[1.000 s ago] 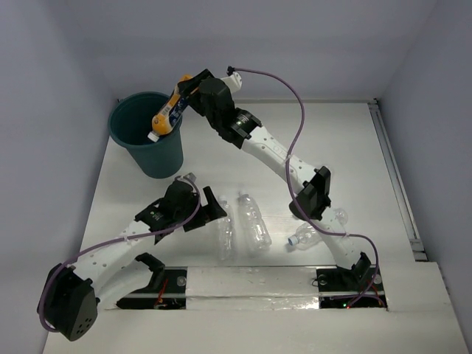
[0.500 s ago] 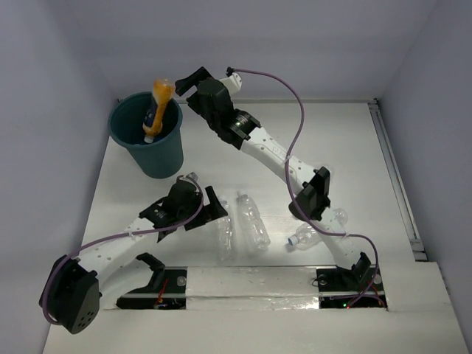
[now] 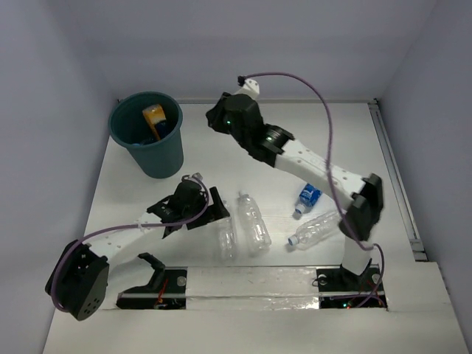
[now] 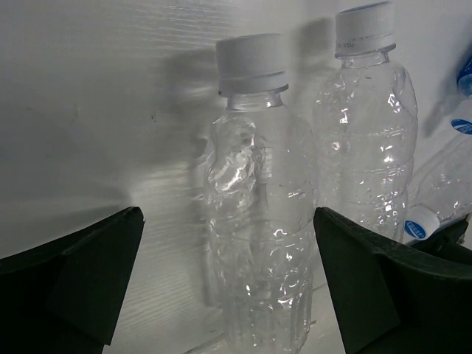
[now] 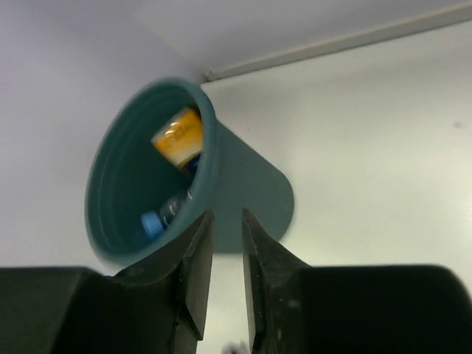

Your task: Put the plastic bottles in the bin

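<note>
Orange plastic bottle with dark label (image 3: 154, 118) now dropped inside dark teal round bin (image 3: 164, 158), right gripper (image 5: 226, 221) withdrawn, fingers nearly together and empty; left gripper (image 4: 227, 214) spread wide astride clear crinkled white-capped bottle (image 4: 254, 243) on white table (image 3: 354, 147), probably next.

White table (image 3: 369, 147), metal rail (image 3: 394, 177) along its right edge

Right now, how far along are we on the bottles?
Done: the orange bottle and a blue-capped one lie in the bin. In hand: nothing; the open left pincer straddles a clear bottle, the right pincer is empty. Left: that bottle, another clear one, a clear blue-capped one and a blue-labelled bottle on the table.
</note>
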`<action>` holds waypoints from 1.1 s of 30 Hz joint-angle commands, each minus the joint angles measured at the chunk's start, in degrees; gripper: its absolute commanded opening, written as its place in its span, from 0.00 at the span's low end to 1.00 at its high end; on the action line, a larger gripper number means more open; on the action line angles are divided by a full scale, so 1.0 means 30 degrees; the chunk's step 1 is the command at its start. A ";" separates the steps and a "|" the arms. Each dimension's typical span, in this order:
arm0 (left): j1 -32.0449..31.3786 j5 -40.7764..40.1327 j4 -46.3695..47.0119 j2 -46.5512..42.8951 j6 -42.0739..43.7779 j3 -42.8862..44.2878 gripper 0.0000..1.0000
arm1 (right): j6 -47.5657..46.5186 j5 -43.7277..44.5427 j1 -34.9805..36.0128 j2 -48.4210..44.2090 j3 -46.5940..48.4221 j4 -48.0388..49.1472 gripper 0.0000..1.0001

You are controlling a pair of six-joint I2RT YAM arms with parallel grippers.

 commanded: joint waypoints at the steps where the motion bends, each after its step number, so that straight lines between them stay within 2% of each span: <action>1: -0.0087 -0.0092 0.0825 0.1153 0.0744 0.0641 0.99 | -0.2535 -0.1120 0.0152 -0.5107 -0.5113 0.1828 0.29; 2: -0.0087 -0.0062 0.0913 0.1449 0.0802 0.0759 0.99 | -0.2361 -0.1355 -0.0022 -0.6074 -0.6550 0.1594 0.31; 3: -0.0290 -0.0120 0.1001 0.1742 0.0861 0.0876 0.99 | -0.2185 -0.2053 -0.0024 -0.7882 -0.9349 0.1360 0.35; 5: -0.0292 -0.0208 0.1235 0.2621 0.0920 0.1141 0.97 | -0.1804 -0.3023 -0.0024 -0.9416 -1.1884 0.0512 0.52; 6: -0.0292 -0.0324 0.1323 0.2914 0.0949 0.1228 0.90 | -0.1774 -0.4187 -0.0024 -1.0496 -1.3984 0.0189 0.59; 7: -0.0292 -0.0441 0.1382 0.3265 0.0949 0.1345 0.85 | -0.1773 -0.4779 -0.0024 -1.0826 -1.4818 -0.0800 0.71; 9: -0.0292 -0.0851 0.1266 0.3444 0.0920 0.1521 0.76 | -0.1773 -0.6038 -0.0024 -1.1267 -1.6312 -0.1628 0.80; 10: -0.0292 -0.1027 0.1004 0.3328 0.0891 0.1783 0.62 | -0.1976 -0.7118 -0.0024 -1.1530 -1.7596 -0.2008 0.86; 13: -0.0292 -0.1730 -0.0134 0.2337 0.0833 0.2601 0.49 | -0.2532 -0.8210 -0.0024 -1.1679 -1.9185 -0.2070 0.93; 18: -0.0292 -0.3455 -0.3588 0.0284 0.1066 0.5384 0.35 | -0.3501 -0.8359 -0.0024 -1.0188 -1.8841 -0.2538 0.95; 21: -0.0292 -0.4305 -0.5754 -0.0859 0.1328 0.7785 0.34 | -0.3648 -0.7630 -0.0200 -0.9395 -1.8751 -0.2832 0.95; 25: -0.0292 -0.5829 -0.8134 -0.1359 0.1885 1.1850 0.32 | -0.3998 -0.8152 -0.0376 -0.8605 -1.9308 -0.2218 0.94; 30: 0.0174 -0.9921 -1.0860 0.0130 0.3495 1.7361 0.32 | -0.4352 -0.8910 -0.0550 -0.7111 -1.9660 -0.1222 0.89; 31: 0.0409 -1.0544 -1.1473 0.0946 0.3846 1.9257 0.32 | -0.4381 -0.9119 -0.0551 -0.6848 -1.9689 -0.0930 0.84; 33: 0.2653 -1.1366 -1.1625 0.2118 0.5453 2.1663 0.32 | -0.4468 -0.9470 -0.0551 -0.6438 -1.9544 -0.0549 0.83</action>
